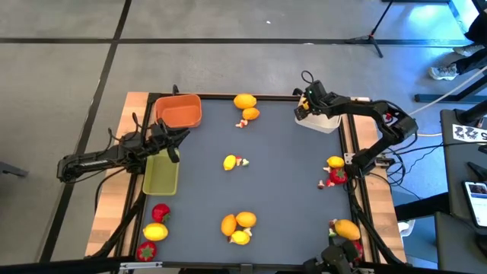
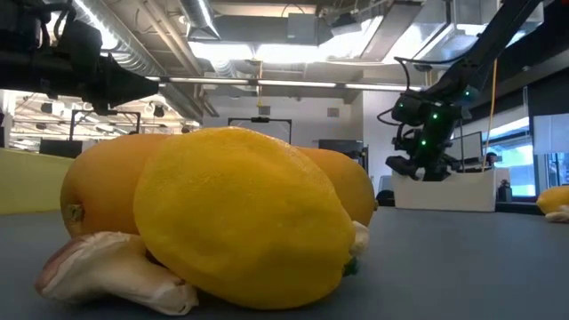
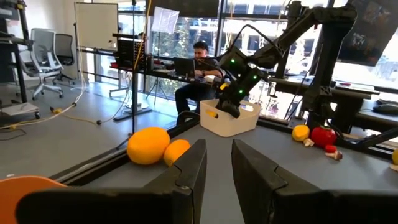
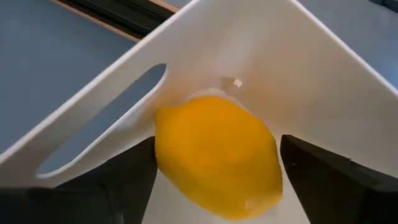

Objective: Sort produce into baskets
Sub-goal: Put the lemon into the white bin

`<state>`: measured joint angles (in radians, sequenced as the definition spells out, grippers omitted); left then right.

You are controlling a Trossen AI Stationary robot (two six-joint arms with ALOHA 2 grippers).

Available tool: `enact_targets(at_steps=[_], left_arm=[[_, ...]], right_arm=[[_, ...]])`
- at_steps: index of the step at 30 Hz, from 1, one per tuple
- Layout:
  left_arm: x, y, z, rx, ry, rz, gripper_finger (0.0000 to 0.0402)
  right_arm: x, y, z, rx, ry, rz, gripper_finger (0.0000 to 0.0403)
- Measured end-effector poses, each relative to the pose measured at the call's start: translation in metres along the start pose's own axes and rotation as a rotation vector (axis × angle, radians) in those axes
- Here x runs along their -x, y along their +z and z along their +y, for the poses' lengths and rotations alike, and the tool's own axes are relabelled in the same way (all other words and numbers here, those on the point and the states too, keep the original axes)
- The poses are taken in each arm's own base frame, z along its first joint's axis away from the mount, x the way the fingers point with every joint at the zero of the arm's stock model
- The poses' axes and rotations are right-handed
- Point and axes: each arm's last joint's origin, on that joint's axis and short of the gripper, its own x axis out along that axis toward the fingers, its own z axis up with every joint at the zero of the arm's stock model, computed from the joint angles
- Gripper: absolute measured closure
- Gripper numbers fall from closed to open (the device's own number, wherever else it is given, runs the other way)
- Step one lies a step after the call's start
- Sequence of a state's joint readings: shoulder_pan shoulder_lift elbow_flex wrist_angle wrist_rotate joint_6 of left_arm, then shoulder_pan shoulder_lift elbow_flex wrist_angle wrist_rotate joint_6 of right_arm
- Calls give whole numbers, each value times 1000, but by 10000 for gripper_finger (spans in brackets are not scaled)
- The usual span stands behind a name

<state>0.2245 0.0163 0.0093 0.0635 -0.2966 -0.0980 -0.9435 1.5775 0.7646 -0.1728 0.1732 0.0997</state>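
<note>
Over the white bin at the table's far right corner, the right gripper hangs w/ a yellow lemon between its fingers, jaws apart around it, lemon down inside the bin near a corner w/ a slot handle. Can't tell if the fingers actually pinch it or just flank it.

Left gripper sits at the left edge betw. the orange bin and the yellow-green bin, fingers slightly apart, nothing betw. them.

Produce on the grey mat: orange + smaller one at far edge; lemon w/ small red bit mid-table; citrus cluster at near edge; strawberries + lemon at near left; lemon + strawberry at right; another lemon near right corner.

Person seated at a desk beyond the table, seen in left wrist view.
</note>
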Motion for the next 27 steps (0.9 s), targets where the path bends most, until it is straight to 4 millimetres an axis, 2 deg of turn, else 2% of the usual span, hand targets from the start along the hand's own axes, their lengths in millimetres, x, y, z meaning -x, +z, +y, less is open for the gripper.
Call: enact_targets(at_steps=[4, 10, 16, 22, 27], left_arm=[[0, 0, 0, 0, 0, 0, 329], [0, 0, 0, 73, 17, -2, 328], [0, 0, 1, 76, 31, -4, 288], [0, 0, 1, 63, 34, -4, 243], [0, 0, 1, 60, 34, -4, 233]], right_arm=[[13, 8, -1, 36, -3, 13, 61], [57, 21, 9, 125, 43, -30, 67], [93, 23, 46, 224, 200, -184, 68], [108, 22, 84, 321, 264, -322, 68], [119, 23, 106, 357, 235, -457, 68]])
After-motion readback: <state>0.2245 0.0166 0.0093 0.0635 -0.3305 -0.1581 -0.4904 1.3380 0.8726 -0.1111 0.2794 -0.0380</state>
